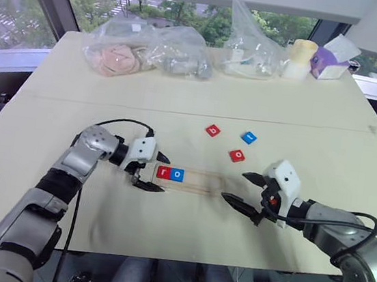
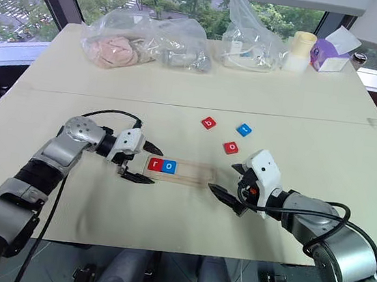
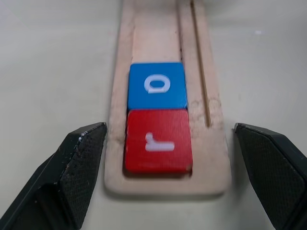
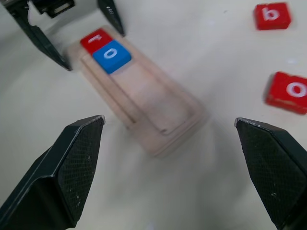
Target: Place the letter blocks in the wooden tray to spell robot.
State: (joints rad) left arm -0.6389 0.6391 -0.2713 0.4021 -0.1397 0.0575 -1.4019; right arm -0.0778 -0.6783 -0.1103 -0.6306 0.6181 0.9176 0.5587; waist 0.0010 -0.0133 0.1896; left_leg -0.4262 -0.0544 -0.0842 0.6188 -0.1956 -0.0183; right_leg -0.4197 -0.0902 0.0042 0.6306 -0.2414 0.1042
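Note:
The wooden tray (image 1: 201, 180) lies on the table in front of me. Its left end holds a red "r" block (image 1: 164, 172) with a blue "o" block (image 1: 177, 175) right beside it. My left gripper (image 1: 160, 173) is open, one finger on each side of that end of the tray, touching neither block (image 3: 158, 139). Behind the tray's right half lie three loose blocks: a red "b" (image 1: 212, 130), a blue one (image 1: 248, 137) and a red "o" (image 1: 237, 155). My right gripper (image 1: 236, 187) stands open and empty just off the tray's right end.
Along the far edge of the table are three clear plastic bags (image 1: 144, 50) (image 1: 252, 45), a pale cup (image 1: 300, 58) and a purple-and-white box (image 1: 332, 61). A black cable (image 1: 118, 122) loops over my left forearm.

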